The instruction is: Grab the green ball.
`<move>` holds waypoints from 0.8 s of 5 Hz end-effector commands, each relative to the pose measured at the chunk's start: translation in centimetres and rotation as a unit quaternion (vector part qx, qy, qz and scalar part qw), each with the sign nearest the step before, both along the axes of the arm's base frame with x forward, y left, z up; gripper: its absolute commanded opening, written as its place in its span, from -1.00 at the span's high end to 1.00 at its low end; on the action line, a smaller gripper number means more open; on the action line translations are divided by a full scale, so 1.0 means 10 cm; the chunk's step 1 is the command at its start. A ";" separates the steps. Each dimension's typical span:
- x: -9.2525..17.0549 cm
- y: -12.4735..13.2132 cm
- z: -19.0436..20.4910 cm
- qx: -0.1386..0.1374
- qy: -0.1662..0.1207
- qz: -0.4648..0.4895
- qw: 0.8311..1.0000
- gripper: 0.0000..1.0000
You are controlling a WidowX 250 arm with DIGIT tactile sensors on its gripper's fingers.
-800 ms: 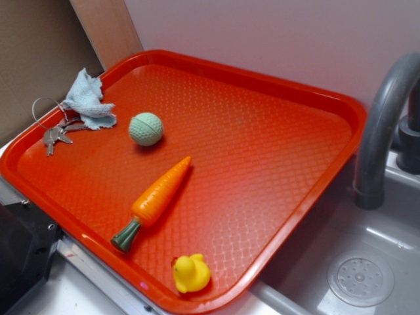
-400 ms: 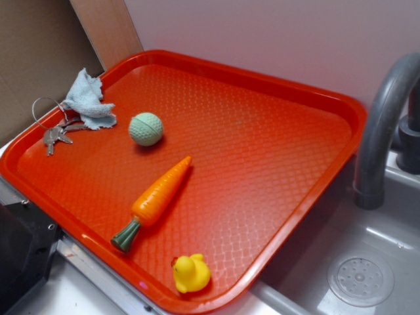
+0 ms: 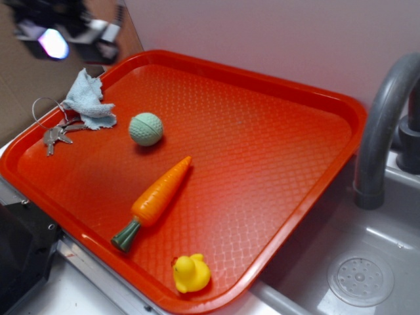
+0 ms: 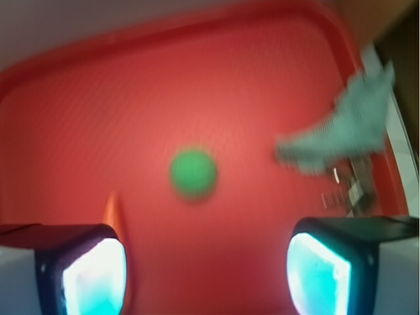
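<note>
Gripper [image 4: 207, 262] hangs above the red tray [image 3: 289, 197], fingers [image 4: 82, 272] spread apart and holding nothing. The green ball [image 3: 146, 128] lies on the tray, just right of the blue-green rag [image 3: 87, 98], beyond the carrot's [image 3: 157, 194] tip.

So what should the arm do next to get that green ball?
Probably come straight down toward the green ball. The gripper is open and high above the tray, and in the wrist view the ball lies ahead, between the fingers, untouched.
</note>
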State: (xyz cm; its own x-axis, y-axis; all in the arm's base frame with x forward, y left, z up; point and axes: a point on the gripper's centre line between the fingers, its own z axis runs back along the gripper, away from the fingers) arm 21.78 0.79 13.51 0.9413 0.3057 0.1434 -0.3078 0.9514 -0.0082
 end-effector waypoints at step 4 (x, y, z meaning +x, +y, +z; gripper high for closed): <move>0.12 -0.12 -0.69 -0.020 0.034 -0.202 0.979 1.00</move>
State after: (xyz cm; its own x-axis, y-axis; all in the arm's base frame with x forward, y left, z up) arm 22.57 -0.09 5.79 0.9959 -0.0824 0.0366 0.0840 0.9955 -0.0431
